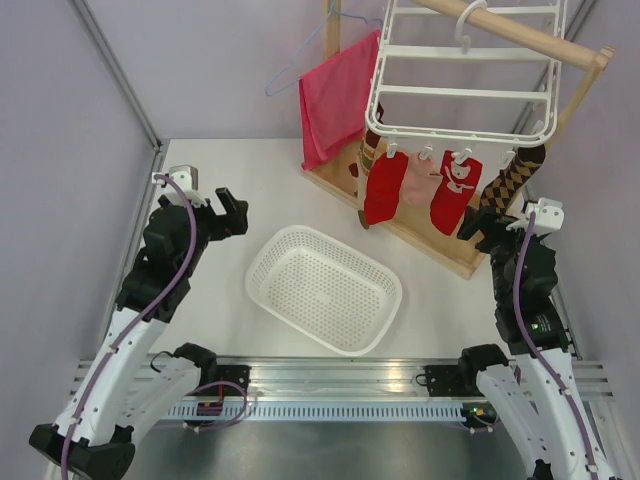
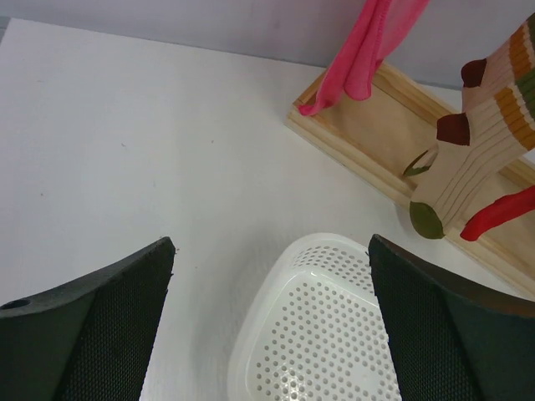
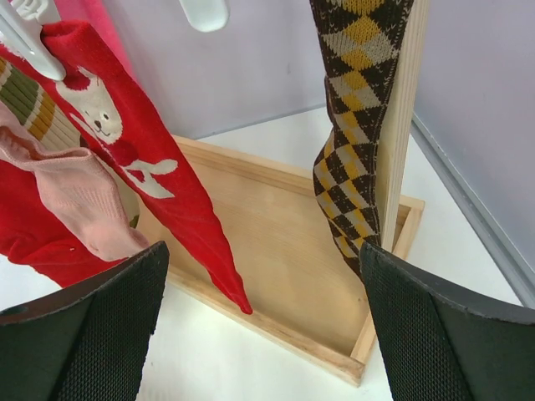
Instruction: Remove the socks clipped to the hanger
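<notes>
Hanging from the white hanger (image 1: pixel 460 93) at the back right, we see the socks (image 1: pixel 383 190) all clipped on. Our left gripper (image 1: pixel 232 212) and right gripper (image 1: pixel 478 228) both gape wide open, holding nothing.

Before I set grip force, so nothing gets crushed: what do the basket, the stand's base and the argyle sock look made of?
Basket: white plastic, likely; smooth, slightly glossy, moulded with rows of holes.
Stand's base: pale unfinished-looking wood, matt, visible grain.
Argyle sock: knitted fabric, soft and matt; brown-yellow diamond pattern hangs limp.
</notes>
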{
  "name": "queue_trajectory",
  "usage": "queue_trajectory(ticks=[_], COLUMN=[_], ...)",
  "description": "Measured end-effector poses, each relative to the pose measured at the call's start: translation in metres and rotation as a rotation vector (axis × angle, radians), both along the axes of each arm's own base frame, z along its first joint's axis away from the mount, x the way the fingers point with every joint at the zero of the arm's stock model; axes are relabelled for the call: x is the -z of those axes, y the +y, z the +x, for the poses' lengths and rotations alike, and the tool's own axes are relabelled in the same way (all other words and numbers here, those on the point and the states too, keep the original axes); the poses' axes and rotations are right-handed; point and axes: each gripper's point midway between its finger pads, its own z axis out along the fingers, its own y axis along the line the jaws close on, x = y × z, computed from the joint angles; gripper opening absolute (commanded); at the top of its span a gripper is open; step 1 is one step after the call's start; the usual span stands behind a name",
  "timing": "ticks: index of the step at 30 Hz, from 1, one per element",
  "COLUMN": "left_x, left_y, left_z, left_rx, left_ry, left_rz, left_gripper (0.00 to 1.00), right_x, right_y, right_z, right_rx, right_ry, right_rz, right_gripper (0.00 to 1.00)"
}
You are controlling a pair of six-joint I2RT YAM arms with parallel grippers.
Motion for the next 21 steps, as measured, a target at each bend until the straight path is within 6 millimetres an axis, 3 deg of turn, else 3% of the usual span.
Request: queue_trajectory(ticks=[14,21], left_x=[0.010,0.012], left_y=[-0.008,-0.012], left_z=[0.001,0.001], left_rx=[0.041,0.062], left_ry=[0.039,0.047], left_rz=[0.005,0.003], left_gripper=[1.00,1.00], right_x=[-0.009,0.017], right_y=[-0.008,-0.026], right_z=[-0.008,0.008], right_rx=[0.037,0.163], right_ry=[-0.035,0.069], right_rz=[-0.001,-0.016], right_gripper=[0.98,0.98])
